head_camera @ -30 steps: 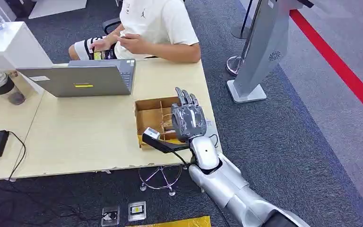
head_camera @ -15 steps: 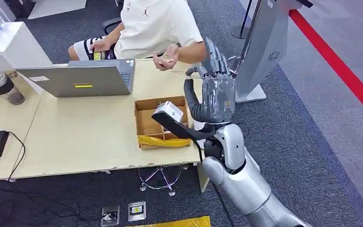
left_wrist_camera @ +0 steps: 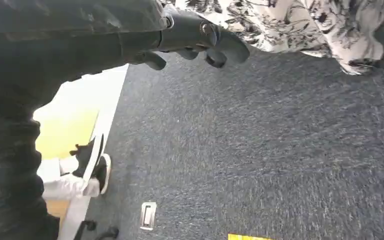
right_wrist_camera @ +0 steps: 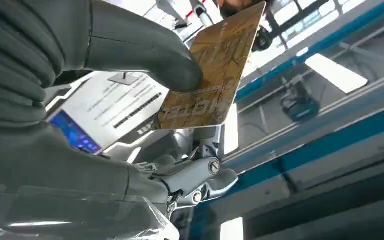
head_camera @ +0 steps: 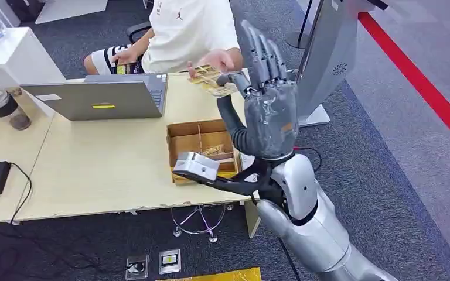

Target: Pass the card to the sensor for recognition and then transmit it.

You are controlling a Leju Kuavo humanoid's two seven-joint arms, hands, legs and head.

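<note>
Right hand raised with card, beside the person's hand

The right hand pinches the gold card under its thumb, other fingers extended, above the table. The left hand hangs curled, holding nothing.

A laptop sits at the table's far edge, with a divided box to its right, near the corner. A person sits behind the table. Right of the table, a kiosk stands on the floor.
</note>
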